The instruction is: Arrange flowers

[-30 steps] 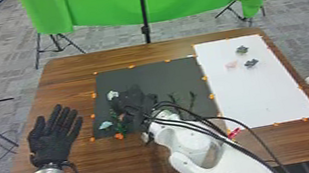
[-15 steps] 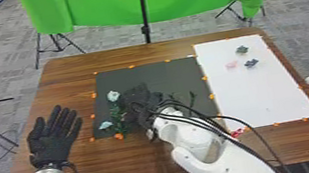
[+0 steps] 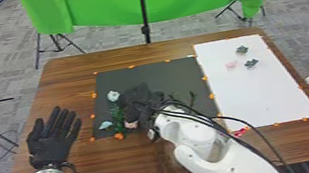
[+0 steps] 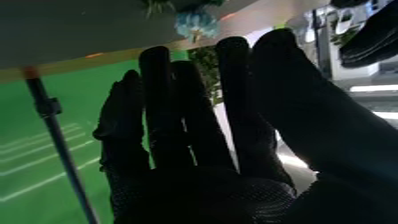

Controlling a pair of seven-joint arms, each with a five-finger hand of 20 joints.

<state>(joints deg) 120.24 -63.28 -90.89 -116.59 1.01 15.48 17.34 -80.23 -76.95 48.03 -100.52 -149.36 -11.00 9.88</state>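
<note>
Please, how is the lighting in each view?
Right wrist view: bright lights glare beside the near-black right hand, and pale streaks cross the green backdrop; head view: fairly even light, the right hand almost as dark as the mat.

The right robot hand (image 3: 141, 102) is over the black mat (image 3: 175, 70), near a white flower (image 3: 114, 96) and a pale blue one (image 3: 105, 125). The left robot hand (image 3: 51, 145), fingers straight, is left of the mat. Right of it, a white sheet (image 3: 266, 101) on the tabletop (image 3: 67, 71) bears a pink flower (image 3: 231, 65).
</note>
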